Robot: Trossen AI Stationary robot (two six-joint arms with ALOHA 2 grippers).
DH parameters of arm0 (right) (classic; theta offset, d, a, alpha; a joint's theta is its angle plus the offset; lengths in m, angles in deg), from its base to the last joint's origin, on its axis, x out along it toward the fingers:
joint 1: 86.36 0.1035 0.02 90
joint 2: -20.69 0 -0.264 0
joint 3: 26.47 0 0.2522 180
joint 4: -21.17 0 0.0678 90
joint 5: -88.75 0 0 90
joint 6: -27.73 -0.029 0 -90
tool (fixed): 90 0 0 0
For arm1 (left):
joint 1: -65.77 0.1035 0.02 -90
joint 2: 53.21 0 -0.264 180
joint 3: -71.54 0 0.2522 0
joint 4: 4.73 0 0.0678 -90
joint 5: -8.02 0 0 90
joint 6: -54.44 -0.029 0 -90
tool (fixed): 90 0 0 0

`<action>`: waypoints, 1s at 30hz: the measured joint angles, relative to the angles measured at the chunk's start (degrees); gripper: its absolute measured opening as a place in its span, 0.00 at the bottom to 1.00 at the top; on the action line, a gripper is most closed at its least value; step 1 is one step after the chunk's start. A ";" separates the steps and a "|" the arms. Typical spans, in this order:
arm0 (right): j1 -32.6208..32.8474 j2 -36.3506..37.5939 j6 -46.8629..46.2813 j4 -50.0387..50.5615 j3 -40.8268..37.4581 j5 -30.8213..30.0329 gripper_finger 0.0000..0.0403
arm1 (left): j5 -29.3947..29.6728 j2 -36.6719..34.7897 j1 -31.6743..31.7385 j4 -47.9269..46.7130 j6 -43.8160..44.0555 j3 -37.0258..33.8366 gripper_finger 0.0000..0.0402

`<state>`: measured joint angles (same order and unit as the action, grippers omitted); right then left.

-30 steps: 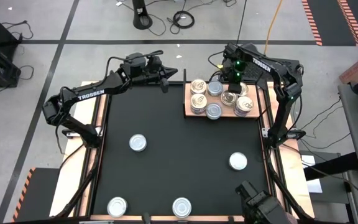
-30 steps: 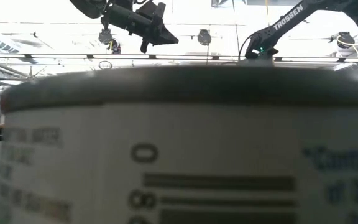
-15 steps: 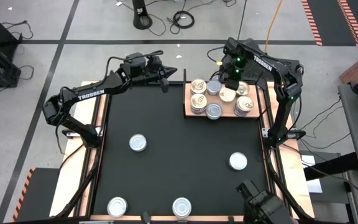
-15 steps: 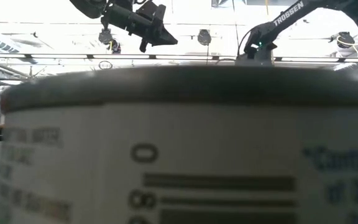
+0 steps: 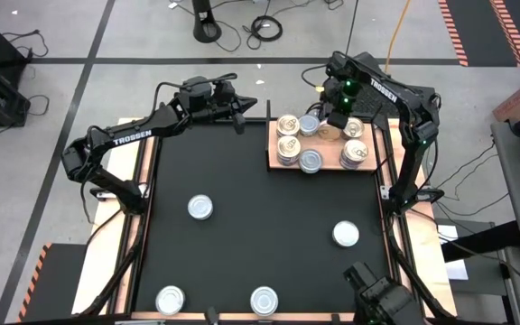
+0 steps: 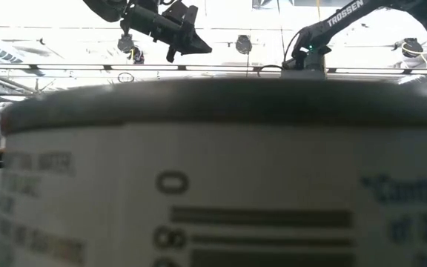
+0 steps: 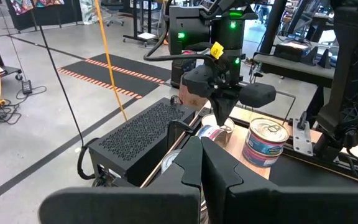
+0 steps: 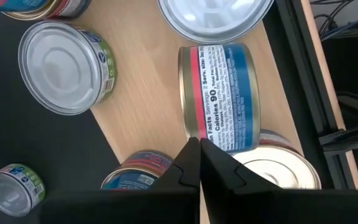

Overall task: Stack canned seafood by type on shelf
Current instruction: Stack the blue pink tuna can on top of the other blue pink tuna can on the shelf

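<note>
The shelf (image 5: 328,164), a light-brown board, lies at the table's far right and carries several tins, some stacked. My right gripper (image 5: 336,120) hovers above them, pointing down, fingers shut (image 8: 199,163) and holding nothing. Its tips are beside a blue-and-red labelled tin (image 8: 219,96) lying on its side on the board. A silver-topped tin (image 8: 64,65) stands nearby at the board's edge. Loose tins rest on the black mat (image 5: 200,208) (image 5: 346,235) (image 5: 170,299) (image 5: 264,301). My left gripper (image 5: 242,112) waits, raised and shut, over the far edge left of the shelf. My right gripper's shut fingertips (image 8: 194,155) stand at the lower side wall (image 8: 211,138) of the blue-and-red labelled tin, coming from above. I cannot tell whether they touch it.
A tin right in front of the low camera (image 6: 213,178) fills that view. A black ventilated box (image 7: 143,129) sits beyond the table's far edge behind the shelf. Bare black mat (image 5: 269,235) lies between the loose tins. Wooden strips (image 5: 143,158) run along the table's sides.
My right gripper has risen a little above the shelf's tins, staying shut.
</note>
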<state>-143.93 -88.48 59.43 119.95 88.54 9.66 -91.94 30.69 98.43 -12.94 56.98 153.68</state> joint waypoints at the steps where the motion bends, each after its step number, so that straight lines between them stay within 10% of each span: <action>1: 0.15 0.00 0.00 0.07 0.00 0.00 0.00 | 0.00 0.00 0.00 0.00 0.00 0.00 0.00; 15: 0.44 3.10 -2.71 -1.93 -0.07 -0.38 0.07 | 0.00 0.00 0.00 0.07 0.07 0.00 0.00; 30: 3.45 3.21 -3.05 -6.90 -0.07 -6.49 0.73 | -0.50 -0.04 0.00 1.33 1.13 -0.02 0.00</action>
<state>-140.49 -85.26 56.38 113.05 88.48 3.17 -92.44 30.65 98.43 -11.60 58.11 153.65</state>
